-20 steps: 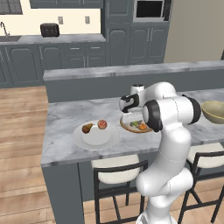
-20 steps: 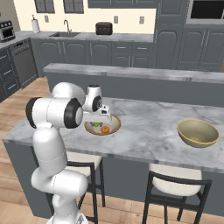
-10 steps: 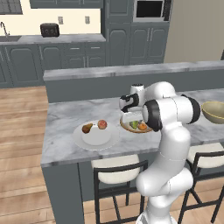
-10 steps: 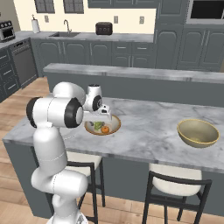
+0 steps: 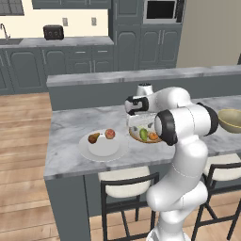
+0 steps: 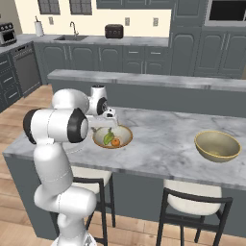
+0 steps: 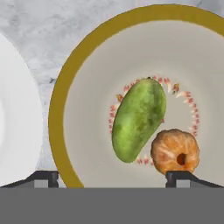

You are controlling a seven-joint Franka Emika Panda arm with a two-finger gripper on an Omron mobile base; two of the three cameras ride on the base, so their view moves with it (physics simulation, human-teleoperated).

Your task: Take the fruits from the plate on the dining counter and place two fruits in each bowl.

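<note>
Gripper poised directly above the near bowl, fingers spread wide and holding nothing; green oval fruit and orange fruit lie touching inside that bowl, so its pair appears complete; brown pear-shaped fruit and reddish-pink fruit rest on the plate beside it, on the dining counter; the far bowl, apparently empty, sits well apart. Next move: return over the plate, descend on one remaining fruit, carry it across.
</note>
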